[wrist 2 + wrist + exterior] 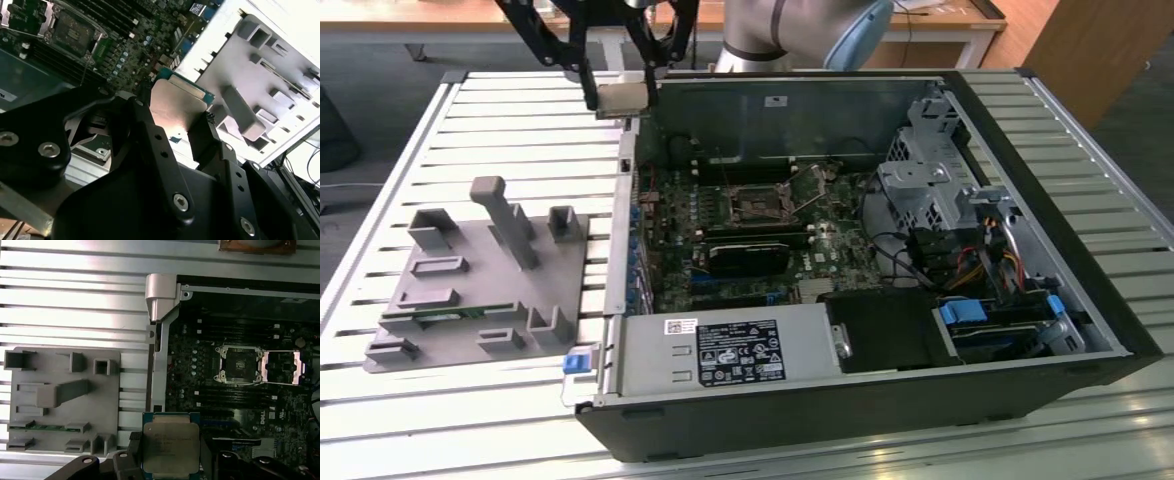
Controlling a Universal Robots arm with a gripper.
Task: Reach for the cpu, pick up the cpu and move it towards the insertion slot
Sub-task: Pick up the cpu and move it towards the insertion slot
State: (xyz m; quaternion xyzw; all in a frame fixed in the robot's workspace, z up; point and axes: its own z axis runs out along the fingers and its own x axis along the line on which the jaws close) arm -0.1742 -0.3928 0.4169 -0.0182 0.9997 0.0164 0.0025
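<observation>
Tool gripping cpu

The arm's grey, blue-capped joint sits at the far edge in the exterior view; the black gripper hangs off it, linkages angling downward; its fingers are closed on the cpu, one on each side; in both wrist views the chip is pinched flat between them, gripper clamped; gripper likewise.
</observation>
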